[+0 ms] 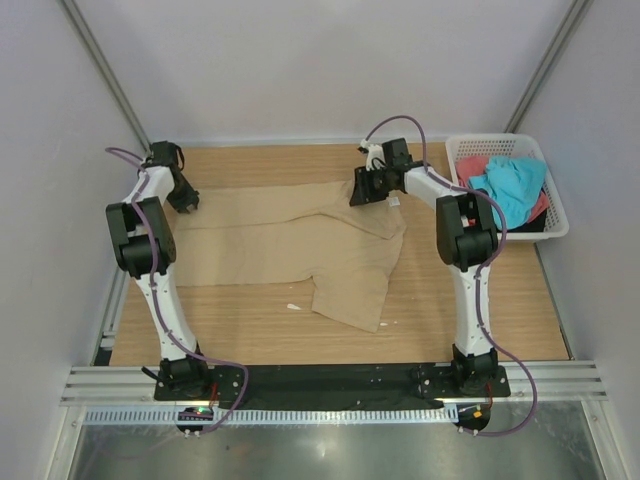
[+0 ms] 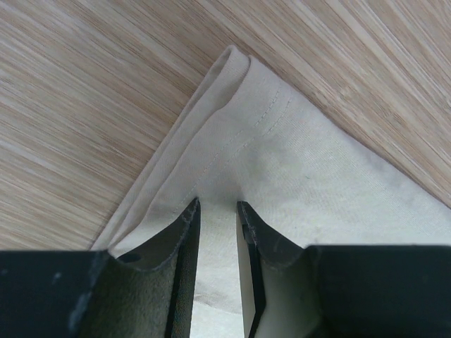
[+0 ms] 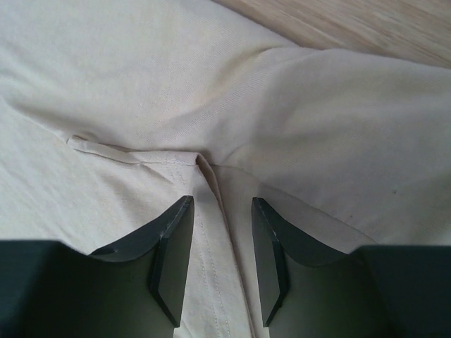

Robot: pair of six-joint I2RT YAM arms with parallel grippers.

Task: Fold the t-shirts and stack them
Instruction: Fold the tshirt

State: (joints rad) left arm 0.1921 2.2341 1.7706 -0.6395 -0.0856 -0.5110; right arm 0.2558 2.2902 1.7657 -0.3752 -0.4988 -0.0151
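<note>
Tan t-shirt (image 1: 290, 245), spread out (rumpled), turquoise t-shirt (image 1: 512, 188), coral t-shirt (image 1: 472, 166), bunched in basket (image 1: 558, 205)

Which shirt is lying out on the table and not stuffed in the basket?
The tan-beige t-shirt, spread across the wooden table. The turquoise t-shirt and coral-red t-shirt are bunched up inside the white basket.

Pale grey walls (image 1: 300, 60), wooden table (image 1: 250, 320), aluminium rail (image 1: 570, 381) along near edge
</note>
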